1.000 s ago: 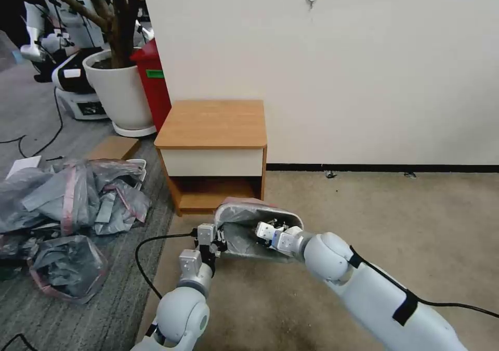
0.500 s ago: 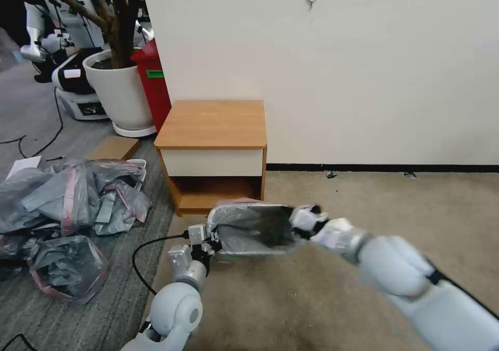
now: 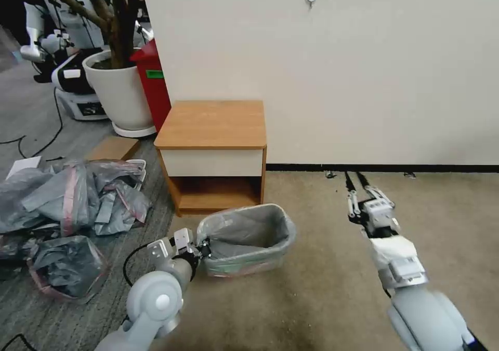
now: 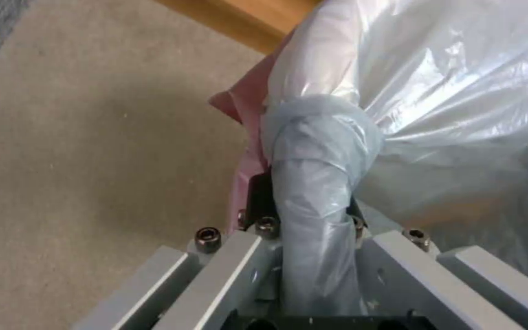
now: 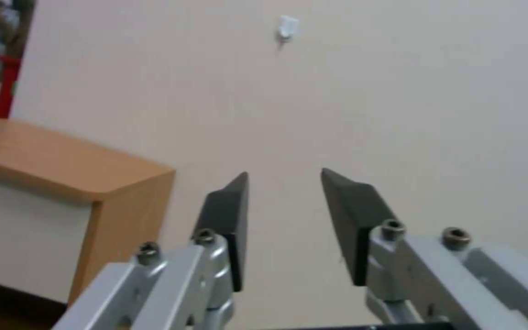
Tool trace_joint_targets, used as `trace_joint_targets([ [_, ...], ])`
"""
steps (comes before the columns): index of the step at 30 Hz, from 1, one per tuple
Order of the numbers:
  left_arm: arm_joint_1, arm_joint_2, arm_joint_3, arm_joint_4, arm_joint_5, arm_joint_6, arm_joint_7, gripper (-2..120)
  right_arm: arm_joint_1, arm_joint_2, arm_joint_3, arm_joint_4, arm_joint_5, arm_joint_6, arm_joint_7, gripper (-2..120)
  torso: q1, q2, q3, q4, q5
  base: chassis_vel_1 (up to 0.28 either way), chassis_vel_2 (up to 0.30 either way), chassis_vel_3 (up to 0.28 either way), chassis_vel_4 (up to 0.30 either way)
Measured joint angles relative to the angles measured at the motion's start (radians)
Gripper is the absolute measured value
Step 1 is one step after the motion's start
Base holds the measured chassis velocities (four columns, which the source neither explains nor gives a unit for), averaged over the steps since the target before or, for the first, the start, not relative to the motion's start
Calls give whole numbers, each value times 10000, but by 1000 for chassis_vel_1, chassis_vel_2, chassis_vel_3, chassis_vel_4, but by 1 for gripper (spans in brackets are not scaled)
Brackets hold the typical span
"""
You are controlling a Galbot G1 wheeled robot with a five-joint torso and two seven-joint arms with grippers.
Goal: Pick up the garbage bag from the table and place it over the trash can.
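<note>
We see the bag [image 3: 244,231] lining the can [image 3: 244,262], on the floor at 6 o'clock of the table [image 3: 213,125]. Left gripper [image 3: 200,248] pinches the bag at the can's 9 o'clock rim. Right gripper [image 3: 358,184] is spread, at 3 o'clock, well apart. No readable writing.

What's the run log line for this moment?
garbage bag: lining trash can | left gripper: shut on bag rim | right gripper: open, empty, apart | table: bare

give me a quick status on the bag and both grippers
Left gripper shut on the garbage bag at the trash can rim. Right gripper open, empty, off to the right near the wall. Bag lines the can. Nothing in the way.
</note>
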Motion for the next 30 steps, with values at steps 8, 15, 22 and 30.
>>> trace_joint_targets([
  [8,-617,37,538,455,-489,231,-530,2,-517,668,486,220,-68,175,-29,63,-1,0,0,-1,-1,0,0,0,0],
  [15,-1186,126,1250,741,-543,489,-1097,2,-752,996,777,206,28,411,-37,91,0,0,1,-2,2,0,0,0,0],
  [22,-1397,28,1588,901,-552,658,-1403,2,-833,1035,906,153,112,511,-16,99,0,0,1,-1,2,0,0,0,0],
  [30,-1373,43,1565,966,-441,671,-1369,4,-912,1061,911,108,168,591,23,98,0,0,1,-1,1,0,0,0,0],
])
